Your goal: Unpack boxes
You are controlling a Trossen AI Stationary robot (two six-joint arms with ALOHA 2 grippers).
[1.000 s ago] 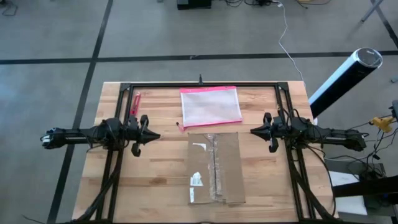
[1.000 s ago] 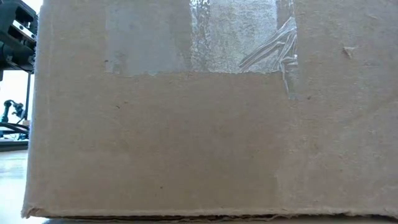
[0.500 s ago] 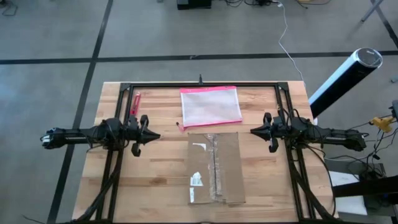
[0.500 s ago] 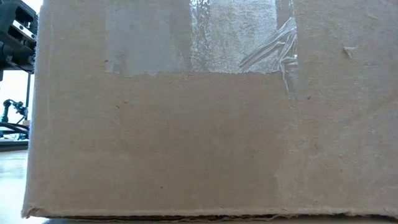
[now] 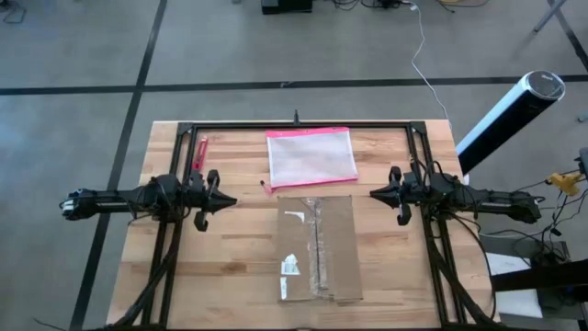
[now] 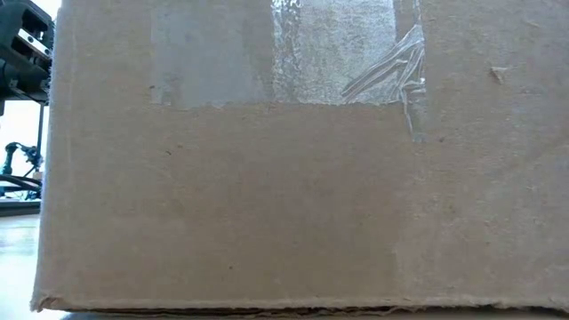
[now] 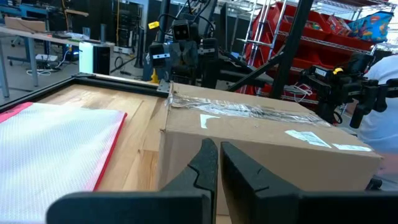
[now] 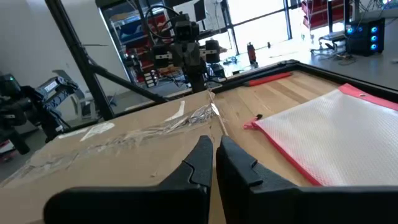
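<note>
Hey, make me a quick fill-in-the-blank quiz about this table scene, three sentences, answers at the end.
1. The cardboard box is still sealed with clear ____ along its seam.
2. The translucent pouch has a ____ edge.
3. The left tool and right tool wait on either side of the box, both with fingers ____.

Missing words: tape; pink; shut
</note>
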